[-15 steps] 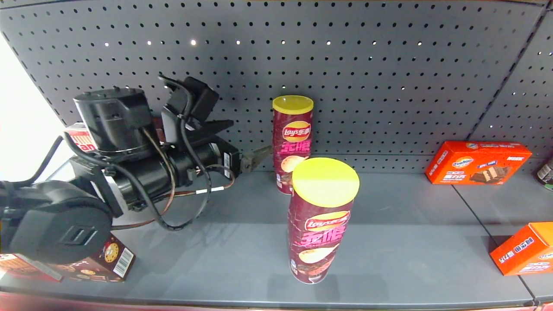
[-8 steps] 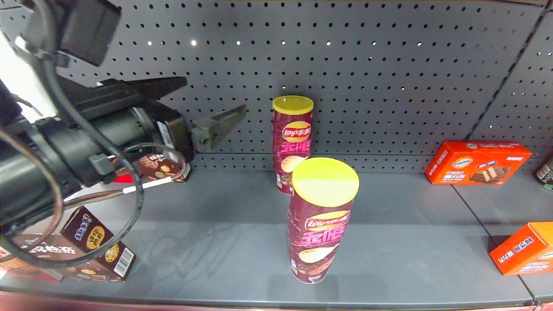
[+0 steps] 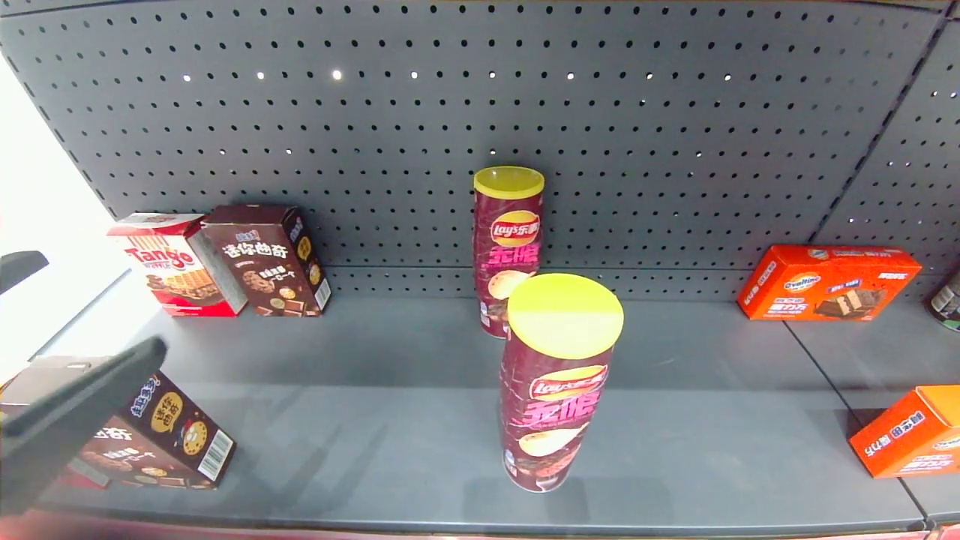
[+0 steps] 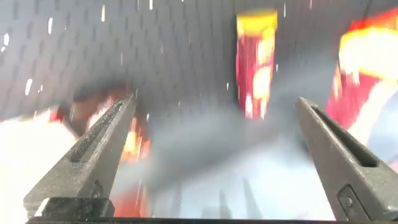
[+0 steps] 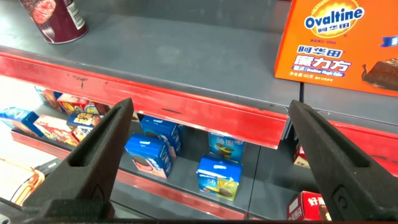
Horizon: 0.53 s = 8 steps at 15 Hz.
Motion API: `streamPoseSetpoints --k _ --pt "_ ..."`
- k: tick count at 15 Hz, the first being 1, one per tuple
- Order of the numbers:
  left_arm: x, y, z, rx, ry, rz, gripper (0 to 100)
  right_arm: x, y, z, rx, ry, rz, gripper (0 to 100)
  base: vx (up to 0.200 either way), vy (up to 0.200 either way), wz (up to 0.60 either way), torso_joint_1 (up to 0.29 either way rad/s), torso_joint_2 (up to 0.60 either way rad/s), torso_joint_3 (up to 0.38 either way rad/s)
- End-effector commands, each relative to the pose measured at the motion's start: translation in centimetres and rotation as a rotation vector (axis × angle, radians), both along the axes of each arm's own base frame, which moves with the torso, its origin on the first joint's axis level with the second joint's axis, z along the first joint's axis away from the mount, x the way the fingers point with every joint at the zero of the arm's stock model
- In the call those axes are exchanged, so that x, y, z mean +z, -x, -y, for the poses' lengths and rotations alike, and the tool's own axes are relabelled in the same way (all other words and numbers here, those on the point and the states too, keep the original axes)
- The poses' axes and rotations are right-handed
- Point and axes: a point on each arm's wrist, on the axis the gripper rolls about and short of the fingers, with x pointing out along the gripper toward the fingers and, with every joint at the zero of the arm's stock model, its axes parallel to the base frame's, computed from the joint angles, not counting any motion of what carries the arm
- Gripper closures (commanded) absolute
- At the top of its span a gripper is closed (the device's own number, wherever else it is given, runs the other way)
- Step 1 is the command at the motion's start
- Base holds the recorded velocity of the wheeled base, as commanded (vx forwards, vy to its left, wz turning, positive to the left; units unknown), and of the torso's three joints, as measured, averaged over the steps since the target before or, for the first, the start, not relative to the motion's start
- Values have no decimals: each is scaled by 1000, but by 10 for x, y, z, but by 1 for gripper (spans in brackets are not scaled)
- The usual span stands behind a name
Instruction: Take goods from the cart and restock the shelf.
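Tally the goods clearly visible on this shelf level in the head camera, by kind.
Chip cans: 2
Orange boxes: 2
Brown cookie boxes: 2
Red wafer box: 1
Total: 7

Printed logo and lettering on near maroon cylindrical chip can (image 3: 555, 405), far maroon chip can (image 3: 508, 240), far-right orange cardboard box (image 3: 829, 283). Barcode on near-left brown cardboard box (image 3: 169, 420).

We note a dark grey perforated back panel (image 3: 600, 112), with light showing as bright dots through a few holes (image 3: 336, 74). The shelf (image 3: 390, 420) is matte grey metal. A seam (image 3: 844, 375) separates it from the neighbouring bay. A scuffed red front rail (image 5: 186, 99) edges it, with a lower shelf (image 5: 267, 174) beneath. There is strong white glare (image 3: 37, 187) at the far left.
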Motion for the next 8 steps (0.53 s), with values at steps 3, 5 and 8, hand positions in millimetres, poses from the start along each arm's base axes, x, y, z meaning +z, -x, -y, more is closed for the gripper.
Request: streamPoseSetpoints --k 3,5,8 --pt "-56 99 -66 20 18 13 0 0 0 0 0 1 -1 0 0 0 0 0 0 0" --pt "-65 106 -70 21 28 23 0 0 0 0 -2 1 -1 0 0 0 0 0 0 0" --pt "-81 98 -45 467 64 -105 0 0 0 0 0 1 -1 0 0 0 0 0 0 0"
